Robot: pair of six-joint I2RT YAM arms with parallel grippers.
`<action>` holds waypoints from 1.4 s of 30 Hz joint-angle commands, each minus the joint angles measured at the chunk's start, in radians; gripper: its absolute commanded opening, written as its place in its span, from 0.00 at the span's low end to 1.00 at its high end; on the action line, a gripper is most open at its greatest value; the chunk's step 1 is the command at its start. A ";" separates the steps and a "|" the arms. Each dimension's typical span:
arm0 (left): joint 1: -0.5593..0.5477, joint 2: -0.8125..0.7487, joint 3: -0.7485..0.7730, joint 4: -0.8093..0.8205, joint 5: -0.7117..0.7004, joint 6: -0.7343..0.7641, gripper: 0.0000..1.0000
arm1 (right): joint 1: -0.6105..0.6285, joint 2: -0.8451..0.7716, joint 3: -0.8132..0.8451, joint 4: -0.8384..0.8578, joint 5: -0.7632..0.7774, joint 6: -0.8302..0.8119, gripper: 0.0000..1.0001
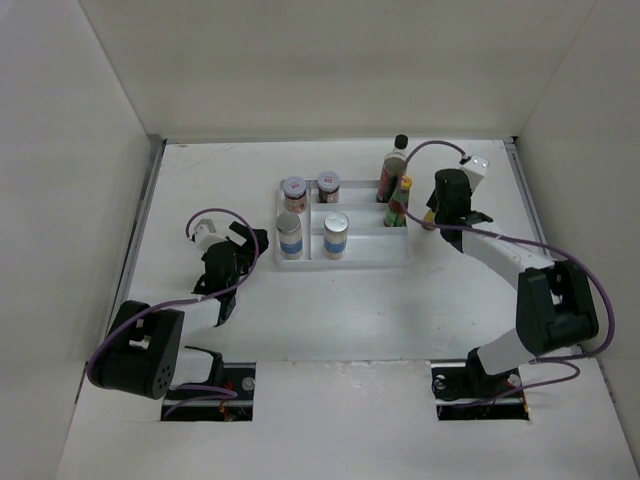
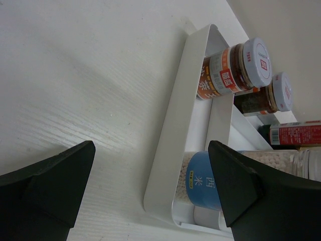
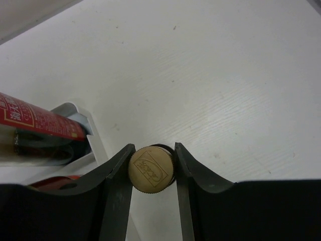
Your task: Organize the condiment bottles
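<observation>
Right claw [image 3: 154,148]: closed on the cap of the small yellow bottle [image 3: 150,170], with a finger pressed against each side.
Small yellow bottle: upright and outside the tray [image 1: 400,257], just beside its right end. I cannot tell whether it stands on the counter [image 1: 330,320] or is already off it.
Left claw [image 2: 150,150]: wide open and holding nothing, low over the counter near the tray's left end.
Back of tray: two brown spice jars [image 1: 293,188] stand side by side at the left.
Right end of tray: the tall dark bottle [image 1: 394,165] stands with the green bottle [image 1: 400,200] with a yellow cap just in front of it.
Front of tray: two blue-labelled jars [image 1: 289,234] stand side by side.
Done: six of the seven bottles are in the tray, all upright.
Left to do: probably only the small yellow bottle, which needs lifting into a free spot. The front right of the tray looks open.
</observation>
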 commanded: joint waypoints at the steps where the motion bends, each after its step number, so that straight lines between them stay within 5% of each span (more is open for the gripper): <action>1: 0.007 -0.006 0.029 0.054 0.010 -0.008 1.00 | 0.041 -0.135 -0.044 0.049 0.095 0.017 0.24; 14: 0.025 -0.045 0.016 0.048 0.001 -0.007 1.00 | 0.345 -0.368 -0.175 0.018 0.264 -0.026 0.22; 28: 0.043 -0.032 0.019 0.039 0.001 -0.007 1.00 | 0.403 -0.215 -0.158 0.052 0.132 0.024 0.26; 33: 0.045 -0.029 0.031 0.011 -0.002 -0.008 1.00 | 0.403 -0.204 -0.176 0.070 0.118 0.031 0.43; 40: 0.045 -0.032 0.060 -0.082 -0.053 -0.004 1.00 | 0.403 -0.294 -0.189 0.087 0.121 0.021 0.82; 42: 0.045 -0.032 0.080 -0.128 -0.064 -0.002 1.00 | 0.405 -0.354 -0.209 0.109 0.132 0.021 1.00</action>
